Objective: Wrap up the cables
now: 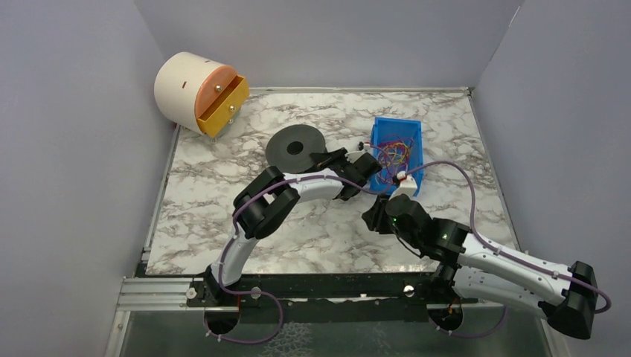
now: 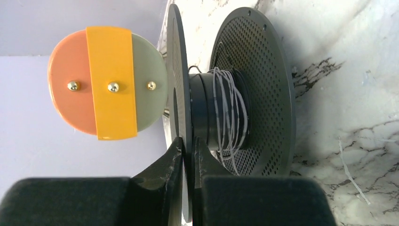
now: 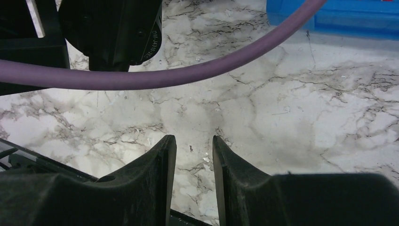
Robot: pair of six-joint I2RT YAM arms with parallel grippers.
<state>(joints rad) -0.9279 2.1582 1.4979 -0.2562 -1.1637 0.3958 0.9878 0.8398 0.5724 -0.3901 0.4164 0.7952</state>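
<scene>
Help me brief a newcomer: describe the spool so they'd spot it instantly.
On the marble table, look left of the blue bin of coloured cables. The spool is flat, round and black with a centre hole, unlike the boxy bin, and the left claw pinches its rim.

Bright, even light; soft shadows.

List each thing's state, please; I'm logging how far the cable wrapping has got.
left gripper: shut on the spool, pinching its near flange.
right gripper: open, empty, over the table.
spool: a few turns of pale wire on its hub.
cables: loose tangle inside the blue bin.
yellow drawer: pulled out.
</scene>
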